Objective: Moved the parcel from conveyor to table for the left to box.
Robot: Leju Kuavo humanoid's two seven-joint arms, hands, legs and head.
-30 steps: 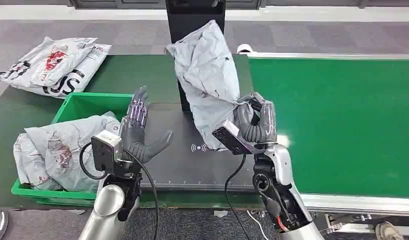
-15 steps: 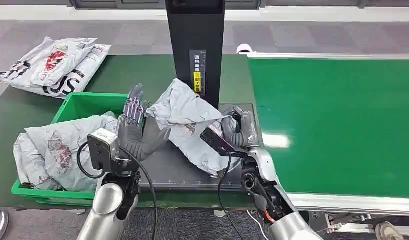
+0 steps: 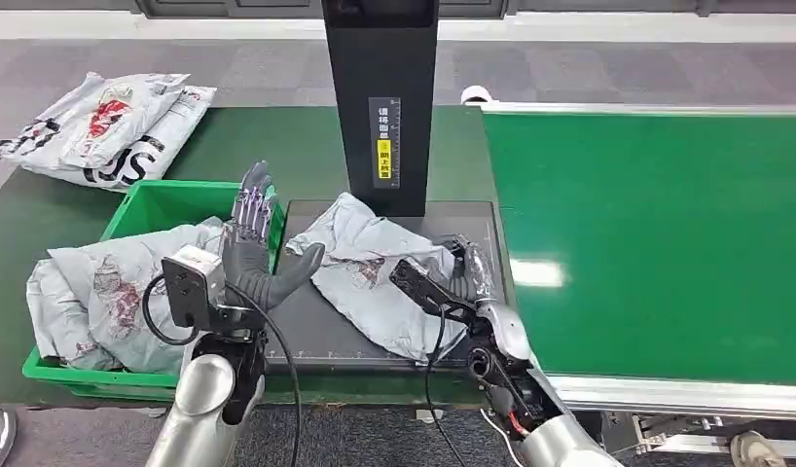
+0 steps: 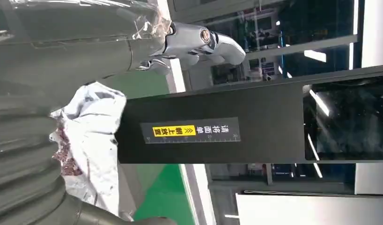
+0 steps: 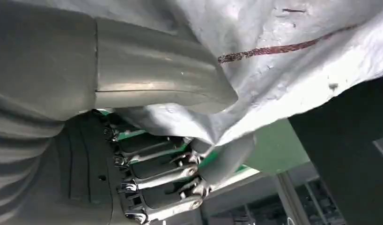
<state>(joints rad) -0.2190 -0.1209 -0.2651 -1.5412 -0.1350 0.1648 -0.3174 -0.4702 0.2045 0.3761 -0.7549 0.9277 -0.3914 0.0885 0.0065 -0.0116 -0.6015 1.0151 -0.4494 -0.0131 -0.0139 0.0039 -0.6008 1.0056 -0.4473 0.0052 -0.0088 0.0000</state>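
Lowered onto the black table (image 3: 326,331), the parcel (image 3: 375,268) is being released from the right robot hand's (image 3: 462,268) grip, left robot hand (image 3: 253,258) spread.

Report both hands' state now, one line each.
Left hand: open, fingers spread upright, holding nothing, beside the crumpled grey plastic mailer parcel.
Right hand: releasing that parcel, which lies on the black scanner platform.

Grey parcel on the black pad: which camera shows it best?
The head view: the whole grey parcel lies flat on the black pad, being released by the right hand. The right wrist view shows its crumpled surface up close; the left wrist view shows one end.
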